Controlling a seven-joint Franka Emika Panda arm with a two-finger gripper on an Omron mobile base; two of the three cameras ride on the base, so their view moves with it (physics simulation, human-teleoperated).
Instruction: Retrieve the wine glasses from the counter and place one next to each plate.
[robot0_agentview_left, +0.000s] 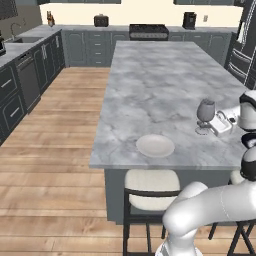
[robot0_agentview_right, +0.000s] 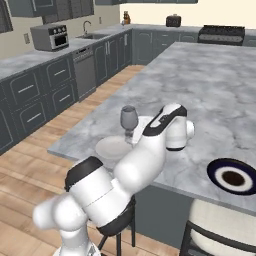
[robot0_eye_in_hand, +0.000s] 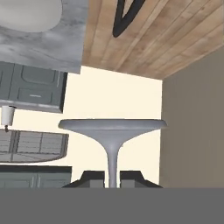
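Note:
My gripper (robot0_agentview_left: 212, 126) is shut on the thin stem of a smoky-grey wine glass (robot0_agentview_left: 205, 110), held upright over the marble island near its right front. In the hand view the stem (robot0_eye_in_hand: 112, 159) runs between my two dark fingertips (robot0_eye_in_hand: 92, 177) with the round foot (robot0_eye_in_hand: 112, 124) beyond them. The foot is at or just above the island top; I cannot tell which. The off-white plate (robot0_agentview_left: 155, 145) lies left of the glass near the front edge. From the right base view the glass (robot0_agentview_right: 128, 117) stands just behind that plate (robot0_agentview_right: 113, 148), and the navy plate (robot0_agentview_right: 231, 176) lies further right. The counter (robot0_agentview_left: 11, 52) with the sink runs along the left wall.
Stools (robot0_agentview_left: 151, 187) stand tucked under the island's front edge, one also below the navy plate (robot0_agentview_right: 222, 230). A stove (robot0_agentview_left: 148, 31) and toaster (robot0_agentview_left: 101, 20) sit on the far counter, a microwave (robot0_agentview_right: 50, 36) on the left counter. Wooden floor (robot0_agentview_left: 65, 125) lies between island and counter.

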